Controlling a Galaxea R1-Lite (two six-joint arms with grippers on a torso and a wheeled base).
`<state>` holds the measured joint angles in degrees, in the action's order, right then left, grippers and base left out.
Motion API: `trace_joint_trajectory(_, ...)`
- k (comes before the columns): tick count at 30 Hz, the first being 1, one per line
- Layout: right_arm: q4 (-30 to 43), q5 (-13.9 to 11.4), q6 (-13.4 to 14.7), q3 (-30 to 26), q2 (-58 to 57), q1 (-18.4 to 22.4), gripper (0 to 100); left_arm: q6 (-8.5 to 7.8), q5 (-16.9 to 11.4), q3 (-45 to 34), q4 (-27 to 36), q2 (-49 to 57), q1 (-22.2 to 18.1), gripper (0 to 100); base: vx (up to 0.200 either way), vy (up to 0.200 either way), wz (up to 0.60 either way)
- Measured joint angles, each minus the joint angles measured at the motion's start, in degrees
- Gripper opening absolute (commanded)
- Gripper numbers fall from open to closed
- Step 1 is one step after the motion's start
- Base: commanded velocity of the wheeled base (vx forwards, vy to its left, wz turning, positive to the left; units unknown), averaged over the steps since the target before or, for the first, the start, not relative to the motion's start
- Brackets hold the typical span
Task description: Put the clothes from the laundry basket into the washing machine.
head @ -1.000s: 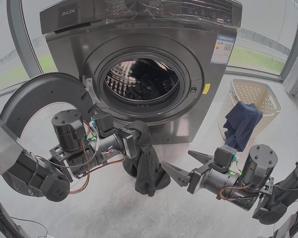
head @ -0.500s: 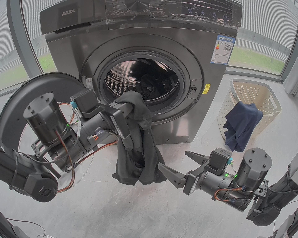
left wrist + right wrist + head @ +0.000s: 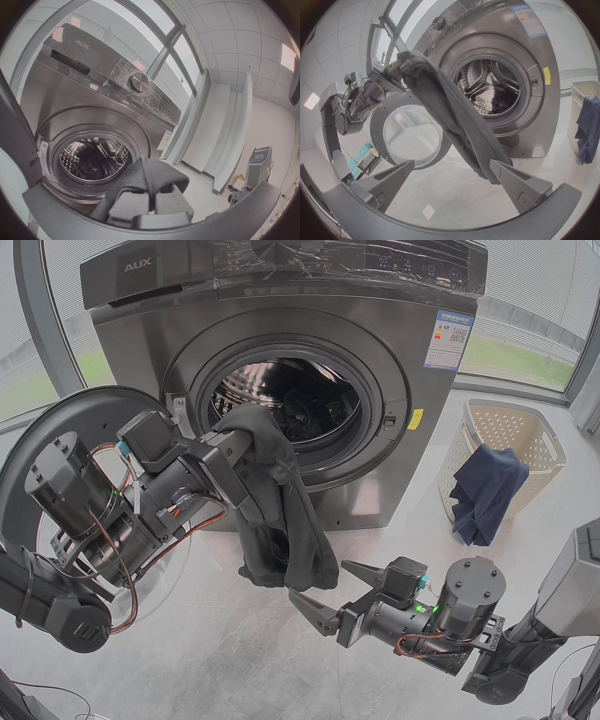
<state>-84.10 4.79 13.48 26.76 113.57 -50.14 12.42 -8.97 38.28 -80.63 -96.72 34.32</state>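
My left gripper (image 3: 240, 437) is shut on a dark grey garment (image 3: 281, 515), held just in front of the lower left rim of the washing machine's round opening (image 3: 287, 405). The garment (image 3: 147, 178) drapes over the left fingers and hangs down clear of the floor. Dark clothes (image 3: 306, 412) lie inside the drum. My right gripper (image 3: 331, 593) stands open low over the floor, just below the hanging garment (image 3: 456, 115), with its fingers (image 3: 518, 184) spread wide. A navy garment (image 3: 487, 490) hangs over the rim of the white laundry basket (image 3: 537, 427) at the right.
The washing machine door (image 3: 81, 427) stands swung open to the left, behind my left arm. The grey floor (image 3: 237, 659) in front of the machine is bare. Windows run behind the machine and the basket.
My left gripper has lifted the dark grey garment up off the floor towards the drum opening. My right gripper has moved left and lower, under the hanging cloth, staying open.
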Motion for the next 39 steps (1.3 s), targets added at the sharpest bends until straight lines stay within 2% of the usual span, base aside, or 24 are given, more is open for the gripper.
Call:
trace_joint_trajectory(5, 1.12, -1.21, 0.41, 4.02, 4.49, -0.74, 100, 0.40, 0.02, 1.18, 0.00, -0.02, 0.07, 0, 0.000, 0.000, 0.00)
trace_joint_trajectory(13, 4.51, -2.17, 3.89, 14.01, 11.93, -1.01, 100, 0.55, 1.83, 2.86, 2.24, -0.09, -0.59, 0, 0.000, 0.000, 0.00)
trace_joint_trajectory(17, 6.51, -2.94, 4.55, 19.16, 15.09, -1.01, 100, 0.60, 2.40, 3.23, 2.65, -0.16, -0.69, 0, 0.000, 0.000, 0.00)
trace_joint_trajectory(33, 12.91, -3.90, 4.79, 35.84, 26.59, 0.41, 100, 0.63, 3.32, 3.97, 2.79, -0.46, -0.44, 0, 0.000, 0.000, 0.00)
trace_joint_trajectory(39, 14.93, -3.82, 3.97, 38.95, 29.51, 3.43, 100, 0.63, 3.34, 4.06, 2.73, -0.44, -0.26, 0, 0.000, 0.000, 0.00)
